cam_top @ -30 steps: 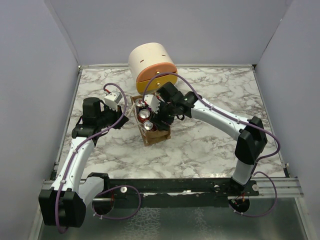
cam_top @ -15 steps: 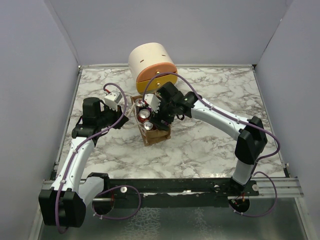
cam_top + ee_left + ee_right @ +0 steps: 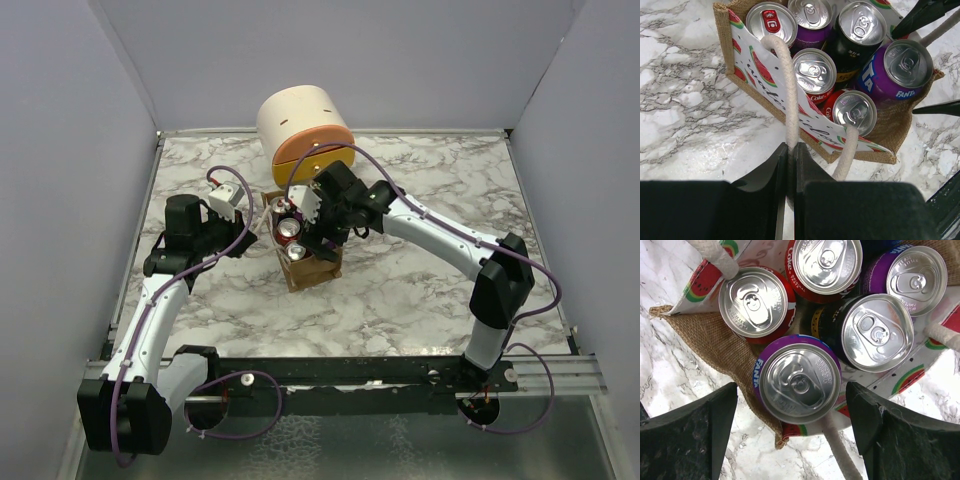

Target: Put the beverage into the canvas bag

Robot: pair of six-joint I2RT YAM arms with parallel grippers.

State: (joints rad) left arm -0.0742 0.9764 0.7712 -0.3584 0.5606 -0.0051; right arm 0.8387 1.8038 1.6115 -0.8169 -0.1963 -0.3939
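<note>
The canvas bag stands mid-table, tan burlap with a watermelon-print lining, holding several cans. A purple Fanta can stands upright in the bag's corner; it also shows in the left wrist view. My right gripper hovers over the bag, open, its jaws wide on either side of the Fanta can and apart from it. It sits above the bag in the top view. My left gripper is shut on the bag's cream loop handle, left of the bag.
A cream-and-orange rounded drawer box stands just behind the bag. The second cream handle lies over the bag's rim by the right fingers. Grey walls enclose the marble table on three sides.
My right gripper has opened wider over the bag. The left arm and the bag have not moved.
</note>
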